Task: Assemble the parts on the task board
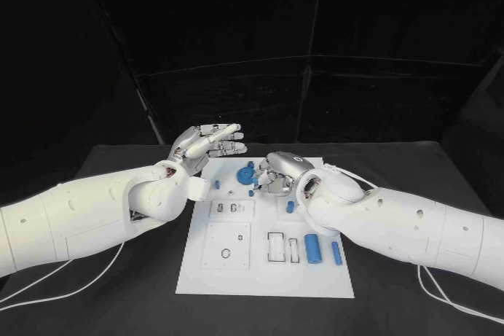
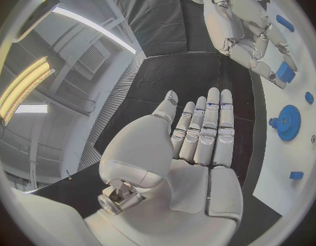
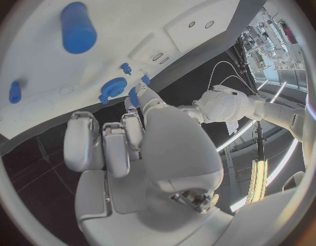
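The task board [image 1: 263, 274] lay flat mid-counter [image 1: 126, 292], long axis running away from the robot, prob. so both arms could reach it. The right hand [image 1: 280, 173] was lowered over the board's far end, fingers curled down next to the blue gear [image 1: 245, 175], apparently working a small blue part [image 2: 286, 72] at its fingertips. Whether that part was actually gripped, cannot tell: the fingers covered it in the head view, and the contact was too small to read in the wrist views. The left hand [image 1: 208, 144] was raised off the board's far left corner, palm toward the robot, fingers straight and close together, holding nothing; judged to be parked clear of the work. A blue cylinder [image 1: 312, 248] and a slimmer blue pin [image 1: 336, 253] lay unassembled at the near right. Recess outlines on the board were easy to make out.
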